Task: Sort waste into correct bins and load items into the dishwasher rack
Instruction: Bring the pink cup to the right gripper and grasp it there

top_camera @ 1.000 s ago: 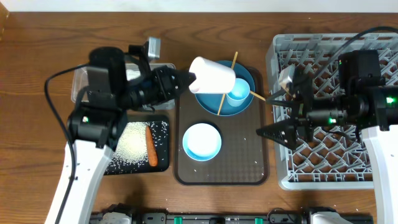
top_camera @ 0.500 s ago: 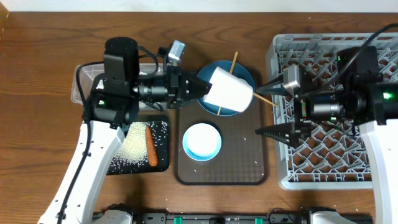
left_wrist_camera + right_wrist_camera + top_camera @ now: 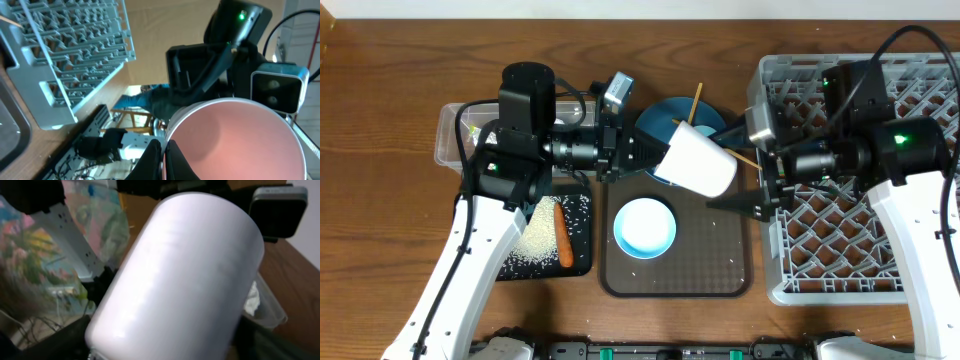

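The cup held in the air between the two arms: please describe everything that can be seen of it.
The cup is plain and smooth, white outside and pink inside, perhaps plastic. It lies tilted on its side in the air above the brown tray, partly over the blue plate. The left gripper pinches its rim, mouth towards that arm. The open right gripper stands at its closed end; whether it touches cannot be told.

Cup in the left gripper: smooth, soft sheen. Rack beyond it: matt grey plastic. Table beneath: varnished wood.
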Robot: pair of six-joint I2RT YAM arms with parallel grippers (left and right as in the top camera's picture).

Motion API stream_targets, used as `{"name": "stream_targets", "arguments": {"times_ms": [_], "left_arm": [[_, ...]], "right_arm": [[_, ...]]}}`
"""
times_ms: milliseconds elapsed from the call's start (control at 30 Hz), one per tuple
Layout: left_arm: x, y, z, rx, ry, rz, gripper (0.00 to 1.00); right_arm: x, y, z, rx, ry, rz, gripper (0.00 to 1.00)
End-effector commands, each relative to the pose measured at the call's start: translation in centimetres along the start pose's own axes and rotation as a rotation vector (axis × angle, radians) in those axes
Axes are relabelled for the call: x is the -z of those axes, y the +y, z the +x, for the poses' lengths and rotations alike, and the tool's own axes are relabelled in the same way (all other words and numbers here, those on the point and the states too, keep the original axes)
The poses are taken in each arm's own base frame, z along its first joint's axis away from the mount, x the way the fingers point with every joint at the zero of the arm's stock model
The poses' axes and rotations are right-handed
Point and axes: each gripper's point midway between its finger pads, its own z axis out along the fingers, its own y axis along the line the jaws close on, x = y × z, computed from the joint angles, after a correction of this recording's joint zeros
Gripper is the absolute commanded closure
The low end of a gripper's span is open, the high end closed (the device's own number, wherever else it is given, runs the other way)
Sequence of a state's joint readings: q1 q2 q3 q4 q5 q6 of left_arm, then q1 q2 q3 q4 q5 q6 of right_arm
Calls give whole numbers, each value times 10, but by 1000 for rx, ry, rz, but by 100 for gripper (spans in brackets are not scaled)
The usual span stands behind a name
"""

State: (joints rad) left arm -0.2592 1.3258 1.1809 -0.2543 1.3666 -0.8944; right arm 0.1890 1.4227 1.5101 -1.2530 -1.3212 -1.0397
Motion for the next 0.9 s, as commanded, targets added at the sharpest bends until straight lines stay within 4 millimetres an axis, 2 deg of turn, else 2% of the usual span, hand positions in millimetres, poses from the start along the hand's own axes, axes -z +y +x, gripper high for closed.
{"name": "stream_targets", "arguments": {"times_ms": [0, 67, 167, 433, 500, 600, 667, 800, 867], "left_arm": [[1, -8, -1, -22, -8, 3, 94], [1, -8, -1, -22, -8, 3, 94], [1, -8, -1, -22, -8, 3, 94], [-4, -9, 4, -30, 13, 5, 94], [-6, -9, 6, -30, 20, 6, 94], [-6, -9, 6, -30, 21, 7, 94], [-6, -9, 6, -30, 20, 6, 94], [-6, -8, 5, -34, 15, 3, 94], [-6, -8, 4, -39, 11, 0, 88]], "right_arm": [[-6, 9, -12, 16, -47, -51, 24], [-6, 7, -14, 10, -49, -48, 29], [-6, 4, -16, 2, -53, -43, 31], [-6, 1, -21, -1, -68, -43, 28], [-6, 2, -22, -1, -74, -47, 24], [-6, 2, -22, -2, -74, -47, 25], [-6, 2, -22, -2, -74, -47, 31], [-5, 2, -22, -9, -73, -47, 50], [-5, 1, -22, -8, -74, -44, 58]]}}
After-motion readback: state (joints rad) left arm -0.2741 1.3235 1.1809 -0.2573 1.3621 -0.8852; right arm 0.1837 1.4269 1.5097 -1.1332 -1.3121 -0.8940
